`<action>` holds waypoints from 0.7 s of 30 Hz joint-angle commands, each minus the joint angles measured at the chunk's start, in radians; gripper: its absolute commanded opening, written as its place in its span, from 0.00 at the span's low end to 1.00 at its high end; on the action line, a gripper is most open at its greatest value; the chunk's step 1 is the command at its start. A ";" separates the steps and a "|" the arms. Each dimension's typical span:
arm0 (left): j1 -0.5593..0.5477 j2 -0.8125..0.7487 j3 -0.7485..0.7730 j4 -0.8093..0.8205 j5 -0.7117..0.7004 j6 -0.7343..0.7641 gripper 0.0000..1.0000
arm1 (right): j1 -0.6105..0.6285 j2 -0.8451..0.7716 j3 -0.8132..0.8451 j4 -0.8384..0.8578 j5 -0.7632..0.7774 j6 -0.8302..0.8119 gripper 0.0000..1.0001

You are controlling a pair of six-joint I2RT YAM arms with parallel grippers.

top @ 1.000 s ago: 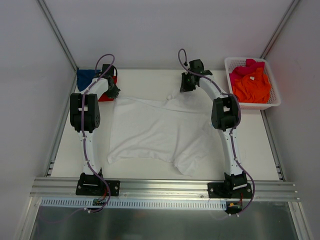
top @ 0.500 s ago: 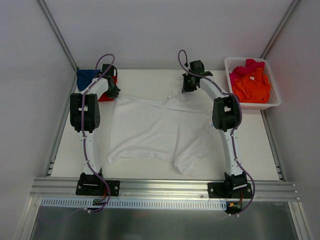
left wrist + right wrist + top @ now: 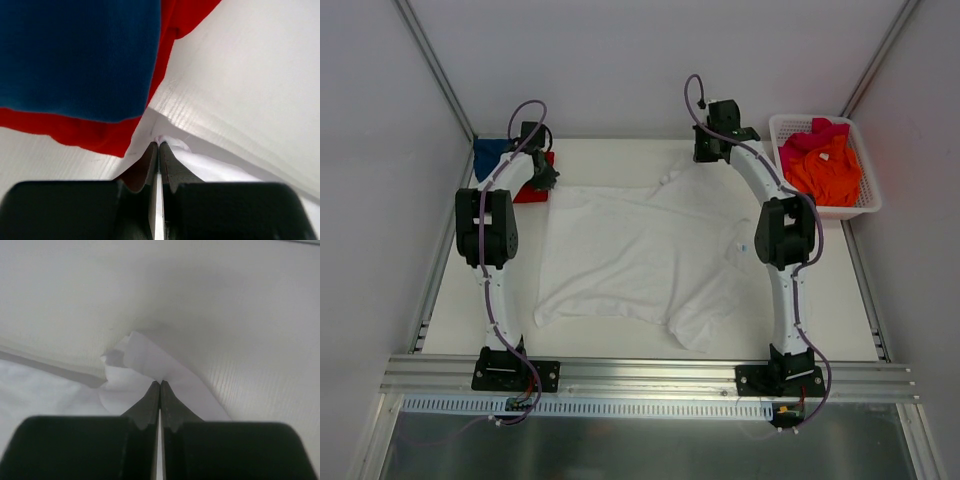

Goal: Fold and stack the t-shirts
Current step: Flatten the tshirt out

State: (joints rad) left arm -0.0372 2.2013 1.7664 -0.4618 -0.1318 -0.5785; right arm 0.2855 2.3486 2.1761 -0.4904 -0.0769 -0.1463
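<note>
A large white t-shirt (image 3: 640,255) lies spread over the middle of the table. My left gripper (image 3: 548,182) is shut on the shirt's far left corner (image 3: 172,147). At the far right corner, my right gripper (image 3: 705,158) is shut on a pinch of the same white cloth (image 3: 145,365). A folded blue t-shirt (image 3: 490,153) lies on a red t-shirt (image 3: 532,190) at the back left; both fill the upper left of the left wrist view, blue (image 3: 80,55) over red (image 3: 95,132). An orange t-shirt (image 3: 825,172) and a pink t-shirt (image 3: 815,133) sit in the basket.
A white plastic lattice basket (image 3: 860,205) stands at the back right corner. Grey walls and metal rails close in the table on the left, right and back. An aluminium rail (image 3: 650,375) carrying the arm bases runs along the near edge.
The right gripper closed on the shirt's far right corner and pulled it back and to the right, stretching the top edge. The left arm held its corner, barely moving.
</note>
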 commanded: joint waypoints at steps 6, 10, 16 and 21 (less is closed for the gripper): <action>0.011 -0.193 0.028 -0.009 -0.017 0.043 0.00 | -0.006 -0.166 0.002 -0.017 0.057 -0.039 0.00; 0.011 -0.236 0.027 -0.014 -0.020 0.049 0.00 | -0.011 -0.192 0.021 -0.039 0.060 -0.042 0.00; 0.007 -0.321 -0.042 -0.014 -0.026 0.048 0.00 | -0.008 -0.287 -0.076 -0.030 0.055 -0.032 0.00; 0.002 -0.403 -0.117 -0.014 -0.040 0.046 0.00 | 0.007 -0.394 -0.220 0.004 0.068 -0.029 0.00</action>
State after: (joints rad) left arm -0.0376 1.8854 1.6867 -0.4648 -0.1390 -0.5552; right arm 0.2855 2.0747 2.0125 -0.5079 -0.0299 -0.1696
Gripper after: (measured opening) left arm 0.010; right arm 0.009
